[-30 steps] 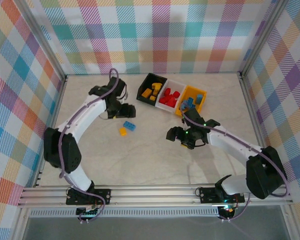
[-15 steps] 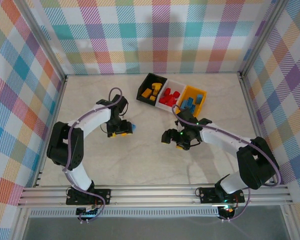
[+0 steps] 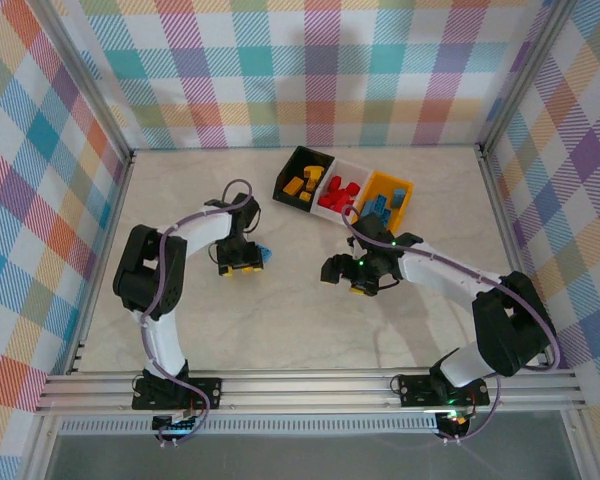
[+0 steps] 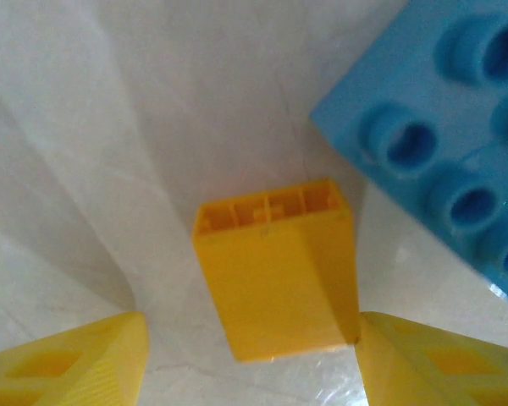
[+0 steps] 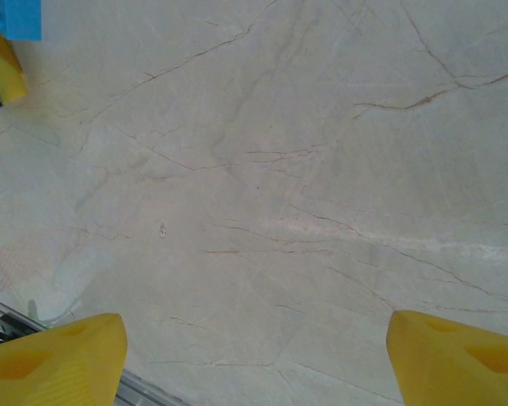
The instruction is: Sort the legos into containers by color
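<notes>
A small yellow lego (image 4: 275,271) lies on the table between the fingers of my left gripper (image 4: 250,342), which is open. The right fingertip (image 4: 432,359) touches the brick's corner, while a gap shows on the left side. Close to its right lies a blue lego (image 4: 440,152), also visible from above (image 3: 264,256) beside the left gripper (image 3: 242,264). The joined containers stand at the back: the black bin (image 3: 298,153) holds yellow legos, the white bin (image 3: 352,166) red ones, the orange-yellow bin (image 3: 405,200) blue ones. My right gripper (image 3: 352,280) (image 5: 254,338) is open over bare table.
The marble-patterned table (image 3: 300,330) is enclosed by plaid walls and an aluminium frame (image 3: 310,390) along the near edge. In the right wrist view's top left corner I see part of the blue lego (image 5: 13,17).
My left gripper has come down and toward the near edge, and now straddles the yellow lego. The right gripper has drifted slightly left, staying open.
</notes>
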